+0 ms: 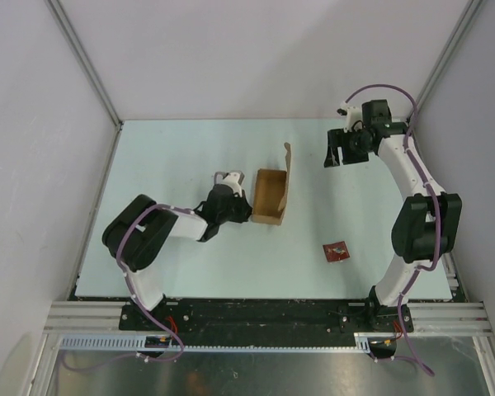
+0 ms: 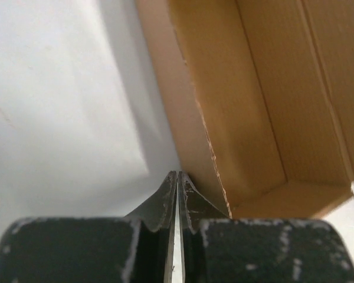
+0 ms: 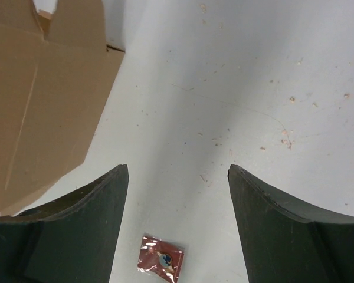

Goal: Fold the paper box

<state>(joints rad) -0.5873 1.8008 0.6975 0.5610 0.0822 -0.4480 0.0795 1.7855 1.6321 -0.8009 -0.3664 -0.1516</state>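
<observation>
The paper box point(image 1: 269, 196) stands in the middle of the table as an open brown tray, its lid flap point(image 1: 287, 175) upright on the right side. My left gripper point(image 1: 247, 209) is shut with nothing between its fingers. Its tips rest low against the outside of the box's left wall. In the left wrist view the closed gripper point(image 2: 177, 174) meets that box point(image 2: 236, 100) just beside the torn edge of the wall. My right gripper point(image 1: 337, 157) hangs open at the back right, apart from the box. The right wrist view shows the gripper point(image 3: 177, 171) empty over bare table, with the box point(image 3: 41, 100) at the left.
A small red square packet point(image 1: 337, 250) lies on the table at the front right, also seen as the packet point(image 3: 160, 260) between my right fingers' lower parts. White walls close in the table point(image 1: 181, 148) at the left, back and right.
</observation>
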